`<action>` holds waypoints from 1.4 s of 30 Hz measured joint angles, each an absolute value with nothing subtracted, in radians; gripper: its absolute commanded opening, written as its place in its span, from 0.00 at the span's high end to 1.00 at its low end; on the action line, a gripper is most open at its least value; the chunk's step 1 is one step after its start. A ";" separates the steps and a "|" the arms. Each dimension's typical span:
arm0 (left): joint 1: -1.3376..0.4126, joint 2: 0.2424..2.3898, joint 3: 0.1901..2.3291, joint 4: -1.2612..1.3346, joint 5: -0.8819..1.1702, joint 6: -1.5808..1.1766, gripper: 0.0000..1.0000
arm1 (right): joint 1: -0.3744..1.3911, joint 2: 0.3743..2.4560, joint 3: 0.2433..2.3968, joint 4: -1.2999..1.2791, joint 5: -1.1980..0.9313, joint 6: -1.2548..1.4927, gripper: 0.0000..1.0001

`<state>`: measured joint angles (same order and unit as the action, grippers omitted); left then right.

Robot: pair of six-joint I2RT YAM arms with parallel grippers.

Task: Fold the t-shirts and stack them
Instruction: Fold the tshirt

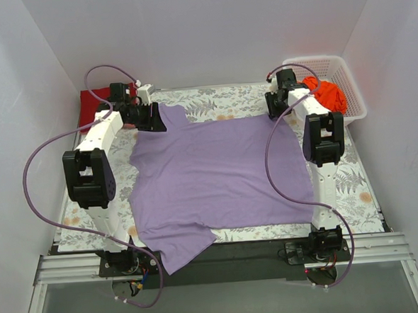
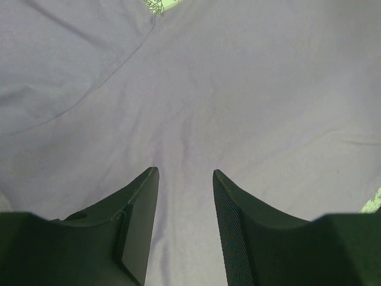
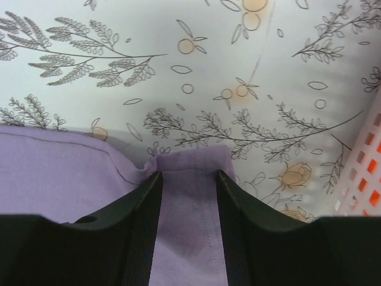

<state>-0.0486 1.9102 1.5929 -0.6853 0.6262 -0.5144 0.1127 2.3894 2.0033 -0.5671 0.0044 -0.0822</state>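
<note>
A lavender t-shirt [image 1: 217, 170] lies spread flat on the floral table cloth [image 1: 219, 95], one sleeve hanging over the near edge. My left gripper [image 1: 148, 117] hovers over its far left part by the far sleeve. In the left wrist view this gripper [image 2: 185, 170] is open, with smooth lavender cloth [image 2: 238, 89] beneath it. My right gripper [image 1: 277, 108] is at the shirt's far right corner. There the right gripper [image 3: 189, 173] stands open with the hem corner [image 3: 190, 164] lying between its fingers. A dark red t-shirt [image 1: 95, 101] lies at the far left. An orange t-shirt [image 1: 327, 94] sits in the basket.
The white lattice basket [image 1: 349, 70] stands at the far right corner, and its wall [image 3: 363, 161] shows close beside my right gripper. White walls enclose the table on three sides. Purple cables loop from both arms.
</note>
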 measured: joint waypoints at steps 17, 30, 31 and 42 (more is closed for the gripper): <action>-0.034 2.055 1.727 -0.674 0.568 -0.537 0.57 | 0.154 2.415 2.063 -0.661 -0.031 -0.140 0.99; -0.001 2.456 2.143 -0.597 0.324 -0.573 0.56 | 0.160 2.373 2.013 -0.687 -0.082 -0.214 0.99; -0.001 2.470 2.148 -0.592 0.305 -0.574 0.56 | 0.160 2.369 2.006 -0.690 -0.082 -0.218 0.99; -0.003 2.490 2.131 -0.568 0.145 -0.556 0.48 | 0.164 2.360 1.998 -0.697 -0.056 -0.258 0.99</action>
<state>-0.0032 2.4905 2.1311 -0.5682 0.1448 -0.5564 0.1638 2.3604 1.9980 -0.6971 -0.0563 -0.2584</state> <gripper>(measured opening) 0.498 0.024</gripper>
